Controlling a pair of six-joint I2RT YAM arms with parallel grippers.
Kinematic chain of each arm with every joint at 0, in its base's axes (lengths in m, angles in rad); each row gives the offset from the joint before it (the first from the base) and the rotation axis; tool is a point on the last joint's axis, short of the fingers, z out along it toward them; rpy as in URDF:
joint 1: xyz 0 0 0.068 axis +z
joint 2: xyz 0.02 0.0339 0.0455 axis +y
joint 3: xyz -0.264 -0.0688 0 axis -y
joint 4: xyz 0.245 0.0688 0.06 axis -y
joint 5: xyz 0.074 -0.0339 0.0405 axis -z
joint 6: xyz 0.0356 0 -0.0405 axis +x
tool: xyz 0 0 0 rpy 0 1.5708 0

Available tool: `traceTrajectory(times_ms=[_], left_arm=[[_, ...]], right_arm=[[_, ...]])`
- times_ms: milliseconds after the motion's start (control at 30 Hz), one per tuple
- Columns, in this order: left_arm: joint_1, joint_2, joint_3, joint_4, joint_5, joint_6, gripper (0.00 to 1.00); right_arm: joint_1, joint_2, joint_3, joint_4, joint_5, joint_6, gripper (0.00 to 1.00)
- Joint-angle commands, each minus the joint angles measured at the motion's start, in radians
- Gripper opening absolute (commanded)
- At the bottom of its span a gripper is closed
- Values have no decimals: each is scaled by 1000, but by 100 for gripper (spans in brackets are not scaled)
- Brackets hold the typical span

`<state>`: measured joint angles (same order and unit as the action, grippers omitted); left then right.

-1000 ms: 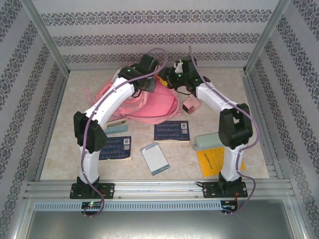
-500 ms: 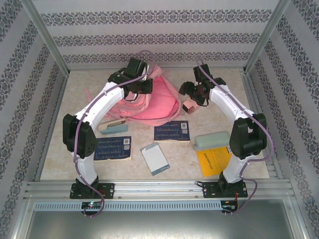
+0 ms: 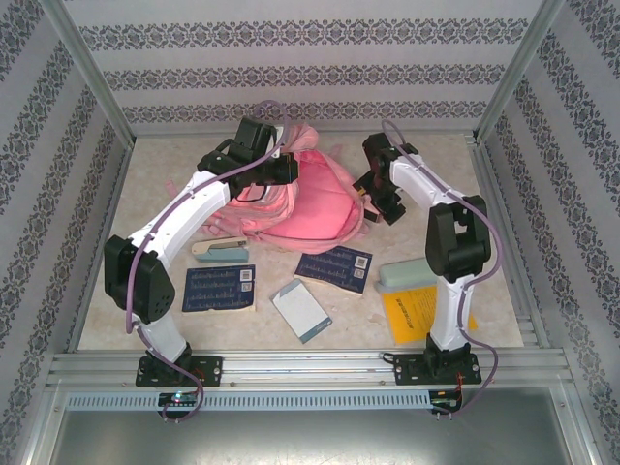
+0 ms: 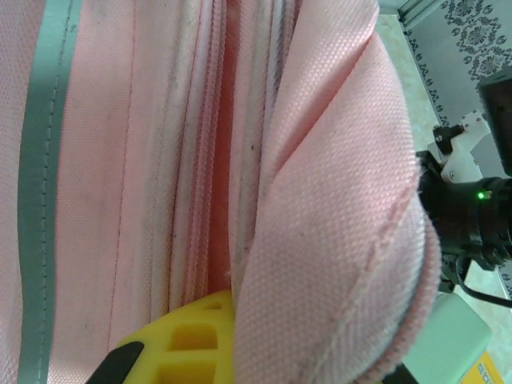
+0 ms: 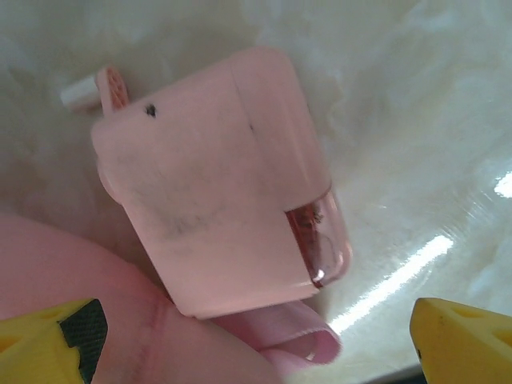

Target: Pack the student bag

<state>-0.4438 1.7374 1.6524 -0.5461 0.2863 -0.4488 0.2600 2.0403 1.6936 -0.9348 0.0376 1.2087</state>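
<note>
- You have one dark blue booklet (image 3: 219,288) at left, a second blue booklet (image 3: 335,268) mid-table.
- Below and between them lies a tilted white notebook (image 3: 301,310).
- Your teal case (image 3: 223,251) lies left; a pale green case (image 3: 405,275) adjoins the yellow packet (image 3: 415,312).
- A small pink box (image 5: 216,200) rests on the marbled table (image 5: 416,120).

Damask-striped walls (image 3: 310,58), seemingly marble tabletop (image 3: 145,165)

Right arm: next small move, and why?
Probably lower the right gripper and close on the small pink box: its jaws stand open either side of the box, which lies on the table beside the bag that the left gripper grips.
</note>
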Motion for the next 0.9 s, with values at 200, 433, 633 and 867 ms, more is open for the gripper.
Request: traceTrajectory(times_ms=[200, 433, 633, 867], left_arm=[[-5, -53, 12, 106, 41, -11, 0], [16, -53, 13, 100, 33, -14, 0], [47, -49, 14, 98, 34, -21, 0], [67, -49, 12, 94, 26, -19, 0]], right_arm=[[-16, 107, 175, -52, 87, -130, 98], [-25, 118, 152, 13, 62, -423, 97], [-36, 96, 50, 106, -16, -454, 97], [-52, 102, 10, 121, -20, -459, 94]])
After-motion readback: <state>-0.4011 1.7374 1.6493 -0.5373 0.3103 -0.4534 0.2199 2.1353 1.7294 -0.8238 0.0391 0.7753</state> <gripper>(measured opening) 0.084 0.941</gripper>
